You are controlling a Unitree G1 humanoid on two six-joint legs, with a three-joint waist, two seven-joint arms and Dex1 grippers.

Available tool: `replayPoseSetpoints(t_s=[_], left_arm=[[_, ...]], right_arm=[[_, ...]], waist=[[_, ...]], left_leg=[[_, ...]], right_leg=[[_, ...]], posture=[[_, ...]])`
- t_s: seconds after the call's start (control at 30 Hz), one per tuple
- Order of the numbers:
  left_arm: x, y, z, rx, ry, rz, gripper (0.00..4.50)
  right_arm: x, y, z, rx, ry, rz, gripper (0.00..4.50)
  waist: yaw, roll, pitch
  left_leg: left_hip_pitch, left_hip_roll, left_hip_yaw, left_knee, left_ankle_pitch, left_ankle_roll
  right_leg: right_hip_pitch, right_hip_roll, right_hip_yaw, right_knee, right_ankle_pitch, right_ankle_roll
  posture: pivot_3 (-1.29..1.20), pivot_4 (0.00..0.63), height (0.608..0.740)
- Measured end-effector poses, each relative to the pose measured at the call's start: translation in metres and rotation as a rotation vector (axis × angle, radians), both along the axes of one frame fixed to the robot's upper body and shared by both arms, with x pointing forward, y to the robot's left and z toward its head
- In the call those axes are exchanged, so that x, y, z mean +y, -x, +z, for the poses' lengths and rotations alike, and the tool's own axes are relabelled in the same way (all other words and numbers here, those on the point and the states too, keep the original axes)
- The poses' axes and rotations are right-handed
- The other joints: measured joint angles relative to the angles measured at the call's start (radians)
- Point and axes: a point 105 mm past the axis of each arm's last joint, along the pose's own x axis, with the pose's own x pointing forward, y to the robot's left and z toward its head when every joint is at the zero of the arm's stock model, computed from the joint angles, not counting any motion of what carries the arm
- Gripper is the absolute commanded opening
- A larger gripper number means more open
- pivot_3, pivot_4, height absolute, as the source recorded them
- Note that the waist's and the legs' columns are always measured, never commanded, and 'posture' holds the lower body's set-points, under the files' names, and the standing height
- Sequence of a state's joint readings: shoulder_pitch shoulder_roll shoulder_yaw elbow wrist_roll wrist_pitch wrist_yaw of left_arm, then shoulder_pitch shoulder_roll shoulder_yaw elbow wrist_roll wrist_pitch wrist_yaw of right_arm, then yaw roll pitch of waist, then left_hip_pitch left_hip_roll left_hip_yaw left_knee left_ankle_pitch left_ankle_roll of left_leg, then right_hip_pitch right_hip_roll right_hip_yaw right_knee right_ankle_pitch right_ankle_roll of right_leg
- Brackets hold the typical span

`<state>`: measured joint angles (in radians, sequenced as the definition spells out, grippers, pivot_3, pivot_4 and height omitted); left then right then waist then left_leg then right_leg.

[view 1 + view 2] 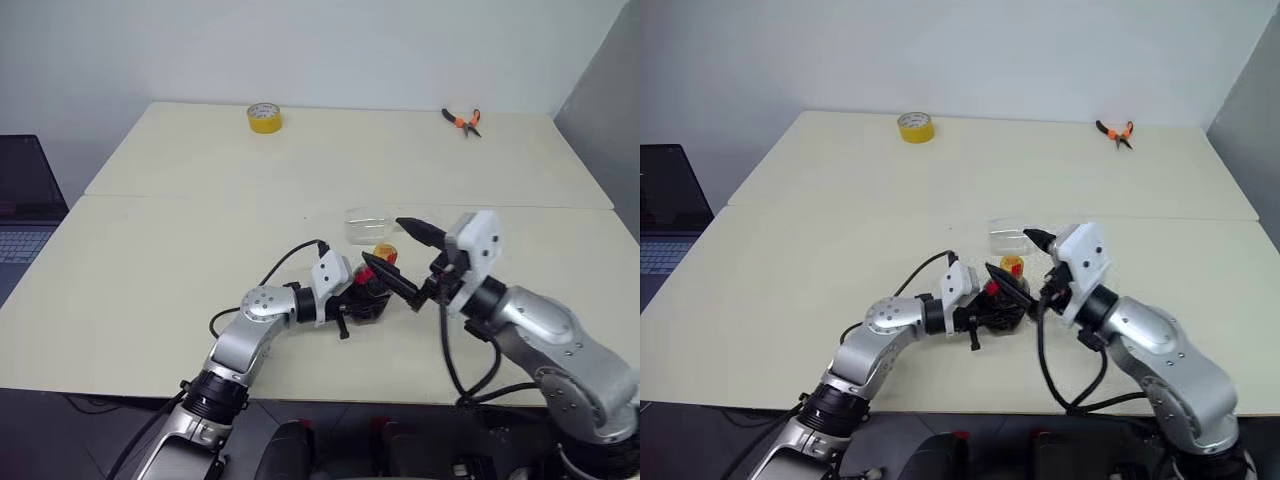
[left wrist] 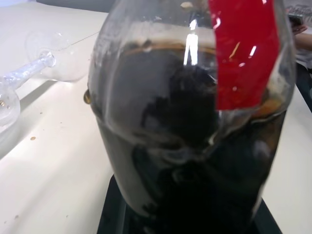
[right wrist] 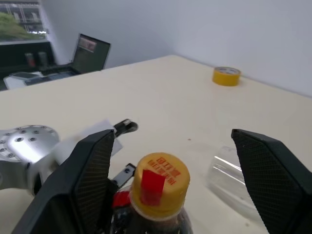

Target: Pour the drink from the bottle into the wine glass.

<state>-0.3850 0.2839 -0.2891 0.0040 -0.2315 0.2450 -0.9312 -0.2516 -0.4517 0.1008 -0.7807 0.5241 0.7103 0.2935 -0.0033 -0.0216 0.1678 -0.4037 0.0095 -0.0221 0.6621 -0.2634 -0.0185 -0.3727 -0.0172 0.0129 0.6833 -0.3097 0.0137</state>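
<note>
Bottle [image 3: 158, 195] upright on the near half of the table [image 1: 180, 250], clamped around its ribbed body by the left gripper [image 1: 362, 300], which reaches in from the robot's left. Yellow-orange cap [image 1: 1011, 266] still on, red seal strip across its top in the right wrist view. Red label [image 2: 243, 53] on the neck; drink [image 2: 195, 161] dark, near black, filling the body up to roughly the shoulder. Black fingers of the left gripper at the sides of the bottle's body in the left wrist view.

Right gripper [image 1: 408, 262] spread wide just beside the cap, one black finger [image 3: 83, 180] on each side of it in the right wrist view, neither touching. Holds nothing. From the head views, upper fingertip pointing toward the table's centre, lower one slanting left past the cap.

Wine glass [image 1: 366, 224] lying on its side on the table just beyond the bottle, clear and empty, stem [image 2: 27, 70] and bowl [image 2: 63, 56] stretched flat on the surface in the left wrist view.

Farther off, yellow tape roll [image 1: 264, 117] near the table's far edge on the left, orange-handled pliers [image 1: 463, 122] near the far right corner. Laptop [image 1: 25, 215] off the table's left side.
</note>
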Motion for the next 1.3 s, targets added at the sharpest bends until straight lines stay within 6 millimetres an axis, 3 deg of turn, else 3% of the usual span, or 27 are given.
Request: replayPoseSetpoints(t_s=[0.3, 0.57, 0.73, 0.87, 1.0, 1.2, 1.3], left_arm=[[-0.005, -0.004, 0.002, -0.003, 0.005, -0.011, 0.74], [-0.004, -0.004, -0.003, 0.008, -0.011, -0.005, 0.74], [0.000, -0.005, -0.004, 0.004, -0.015, 0.003, 0.74], [0.001, -0.005, -0.004, 0.004, -0.019, 0.002, 0.74], [0.001, -0.004, -0.004, 0.004, -0.017, -0.007, 0.74], [0.001, -0.003, -0.004, 0.002, -0.018, -0.011, 0.74], [0.001, -0.003, -0.004, 0.002, -0.018, -0.014, 0.74]], right_arm=[[-0.012, -0.015, -0.004, 0.000, 0.016, -0.107, 4.08], [-0.036, 0.001, -0.010, 0.046, 0.067, -0.074, 4.08], [-0.056, 0.011, -0.026, 0.155, 0.100, -0.076, 4.08], [-0.047, 0.021, -0.020, 0.171, 0.081, 0.014, 4.08], [-0.036, 0.015, -0.002, 0.096, 0.060, 0.019, 4.08], [-0.016, 0.002, -0.002, 0.065, 0.085, 0.000, 4.08], [-0.019, -0.007, -0.005, 0.057, 0.108, -0.051, 4.08]], waist=[[0.000, 0.000, 0.000], [0.000, 0.000, 0.000], [0.000, 0.000, 0.000], [-0.002, 0.000, 0.000], [-0.002, 0.000, 0.000], [-0.001, 0.000, 0.000], [0.000, 0.000, 0.000]], left_leg=[[0.000, 0.000, 0.000, 0.000, 0.000, 0.000], [0.000, 0.000, 0.000, 0.000, 0.000, 0.000], [0.000, 0.000, 0.000, 0.000, 0.000, 0.000], [0.000, 0.000, 0.000, 0.000, 0.000, 0.000], [0.000, 0.000, 0.000, 0.000, 0.000, 0.000], [0.000, 0.000, 0.000, 0.000, 0.000, 0.000], [-0.001, 0.000, 0.000, 0.000, 0.000, 0.000]], right_leg=[[0.000, 0.000, 0.000, -0.001, 0.000, 0.000], [0.000, 0.000, 0.000, 0.000, 0.000, 0.000], [0.001, 0.000, 0.000, 0.000, 0.000, 0.000], [0.001, 0.001, 0.000, 0.000, 0.000, 0.000], [0.001, 0.001, 0.000, 0.000, 0.000, 0.000], [0.000, 0.001, 0.001, -0.001, 0.000, 0.000], [0.000, 0.001, 0.000, -0.001, 0.000, 0.000]], posture=[[0.00, 0.150, 0.740], [0.00, 0.150, 0.740], [0.00, 0.150, 0.740], [0.00, 0.150, 0.740], [0.00, 0.150, 0.740], [0.00, 0.150, 0.740], [0.00, 0.150, 0.740]])
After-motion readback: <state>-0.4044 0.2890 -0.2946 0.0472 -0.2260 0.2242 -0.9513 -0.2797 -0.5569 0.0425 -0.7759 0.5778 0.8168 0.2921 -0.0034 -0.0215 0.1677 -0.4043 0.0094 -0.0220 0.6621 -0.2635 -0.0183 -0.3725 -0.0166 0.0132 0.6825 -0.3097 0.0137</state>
